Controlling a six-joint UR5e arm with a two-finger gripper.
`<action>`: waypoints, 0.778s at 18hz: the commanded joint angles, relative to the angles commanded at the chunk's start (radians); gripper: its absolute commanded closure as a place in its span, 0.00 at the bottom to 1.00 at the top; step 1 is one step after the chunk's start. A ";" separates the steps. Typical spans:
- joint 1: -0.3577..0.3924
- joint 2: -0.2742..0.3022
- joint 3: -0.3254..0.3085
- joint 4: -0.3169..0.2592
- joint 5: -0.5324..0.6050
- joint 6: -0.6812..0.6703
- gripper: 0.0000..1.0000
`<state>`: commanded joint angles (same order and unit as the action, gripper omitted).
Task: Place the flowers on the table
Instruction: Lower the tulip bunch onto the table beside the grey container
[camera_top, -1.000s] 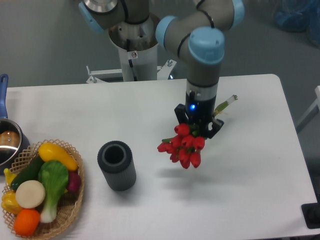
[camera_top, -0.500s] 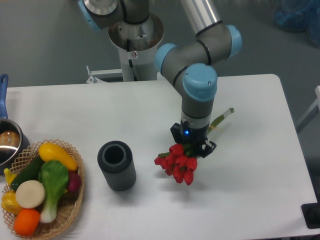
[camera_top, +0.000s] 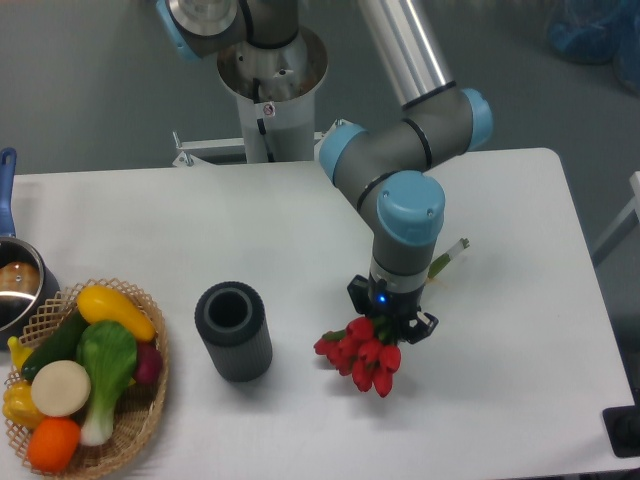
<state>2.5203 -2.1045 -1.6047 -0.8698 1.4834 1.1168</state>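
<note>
The flowers (camera_top: 362, 355), a bunch of red tulips, point their heads toward the front left of the white table (camera_top: 520, 360). Their green stems run up and right under the arm, with the stem ends (camera_top: 452, 252) showing beyond it. My gripper (camera_top: 391, 318) is shut on the stems just behind the blooms. The red heads sit at or just above the tabletop; I cannot tell whether they touch it. The gripper's fingers are partly hidden by the red heads.
A dark grey cylinder cup (camera_top: 234, 330) stands left of the flowers. A wicker basket (camera_top: 150, 410) of toy vegetables sits at the front left corner. A pot (camera_top: 15, 285) with a blue handle is at the left edge.
The gripper has come down and toward the front of the table with the flowers, whose heads are now lower and close to the tabletop.
</note>
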 joint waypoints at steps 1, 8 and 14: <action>-0.002 -0.006 0.006 0.002 0.000 -0.011 0.55; 0.002 -0.025 0.015 0.002 -0.002 -0.023 0.54; 0.002 -0.032 0.023 0.002 0.002 -0.012 0.26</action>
<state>2.5219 -2.1368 -1.5816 -0.8682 1.4849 1.1044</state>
